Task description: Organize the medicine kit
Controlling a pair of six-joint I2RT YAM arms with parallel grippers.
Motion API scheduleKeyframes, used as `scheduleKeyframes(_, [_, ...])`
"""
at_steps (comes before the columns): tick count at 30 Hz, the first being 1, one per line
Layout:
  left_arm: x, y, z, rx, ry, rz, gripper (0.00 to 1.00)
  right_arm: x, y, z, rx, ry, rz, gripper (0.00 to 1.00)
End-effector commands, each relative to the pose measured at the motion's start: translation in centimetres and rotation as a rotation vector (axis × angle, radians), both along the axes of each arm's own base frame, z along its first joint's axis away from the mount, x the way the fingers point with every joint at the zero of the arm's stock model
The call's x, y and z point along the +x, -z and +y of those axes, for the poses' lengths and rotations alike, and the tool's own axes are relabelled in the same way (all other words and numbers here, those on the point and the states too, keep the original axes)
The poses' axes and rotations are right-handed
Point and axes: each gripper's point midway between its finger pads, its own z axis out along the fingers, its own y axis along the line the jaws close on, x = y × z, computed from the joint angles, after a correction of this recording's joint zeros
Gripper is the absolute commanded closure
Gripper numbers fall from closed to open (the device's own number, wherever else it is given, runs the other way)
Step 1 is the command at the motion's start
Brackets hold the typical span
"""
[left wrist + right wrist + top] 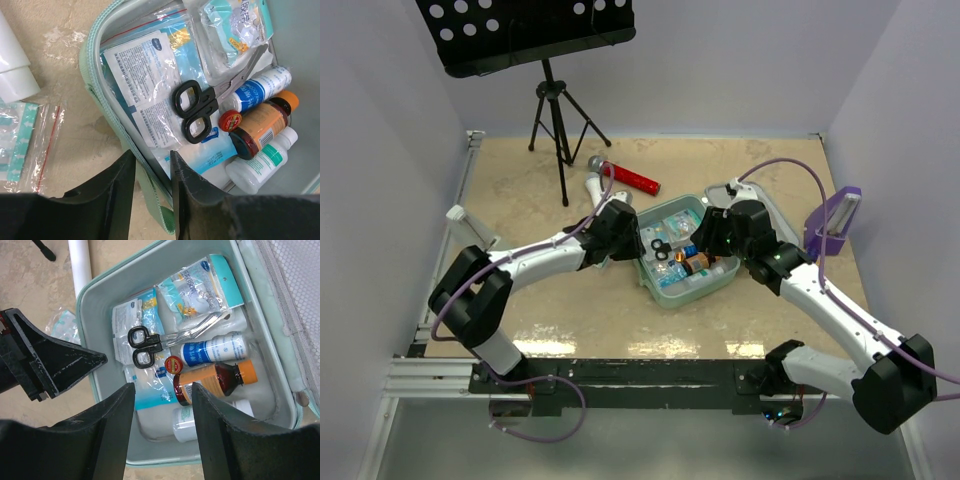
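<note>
The mint-green medicine kit (672,300) lies open mid-table, its lid (295,290) folded back to the right. Inside are black-handled scissors (145,345), a blue-labelled white bottle (215,350), an amber bottle with an orange cap (215,377), a white bottle (260,162), a small red tin (173,363) and sealed packets (145,75). My left gripper (632,248) straddles the kit's left wall (92,65), with the jaws closing on it (152,157). My right gripper (705,240) hovers over the contents, open and empty (162,387).
A clear bag of packets (20,145) and a white tube (12,70) lie on the table left of the kit. A red cylinder (630,180) lies behind it. A purple stand (835,222) is at the right wall, a music-stand tripod (555,120) at the back.
</note>
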Motion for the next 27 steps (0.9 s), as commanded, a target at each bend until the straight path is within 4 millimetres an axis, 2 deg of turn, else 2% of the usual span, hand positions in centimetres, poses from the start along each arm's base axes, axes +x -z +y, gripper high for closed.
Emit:
scheduleKeyframes(1, [-0.5, 0.5, 0.4, 0.107, 0.108, 0.009, 0.65, 0.6, -2.3, 0.3, 0.002, -0.018, -0.068, 0.47])
scheduleKeyframes(4, [0.3, 0.4, 0.8, 0.154, 0.13, 0.0, 0.67, 0.6, -2.2, 0.4, -0.002, -0.027, -0.068, 0.47])
scheduleKeyframes(8, [1.4, 0.8, 2.0, 0.248, 0.175, -0.002, 0.78, 0.6, -2.2, 0.5, -0.003, -0.037, -0.068, 0.48])
scheduleKeyframes(13, [2.6, 1.1, 3.6, 0.3, 0.212, -0.024, 0.81, 0.6, -2.3, 0.7, 0.003, -0.048, -0.075, 0.48])
scheduleKeyframes(16, [3.7, 1.3, 4.2, 0.271, 0.236, -0.016, 0.81, 0.7, -2.2, 0.8, 0.003, -0.051, -0.073, 0.48])
scheduleKeyframes(18, [4.7, 1.7, 5.5, 0.269, 0.223, 0.004, 0.8, 0.7, -2.2, 0.8, 0.002, -0.054, -0.074, 0.48])
scheduleKeyframes(24, [5.6, 1.6, 6.8, 0.28, 0.25, 0.03, 0.76, 0.8, -2.3, 0.8, -0.004, -0.055, -0.08, 0.48])
scheduleKeyframes(27, [5.2, 1.5, 6.7, 0.265, 0.255, 0.036, 0.7, 0.9, -2.2, 0.8, -0.004, -0.056, -0.082, 0.48])
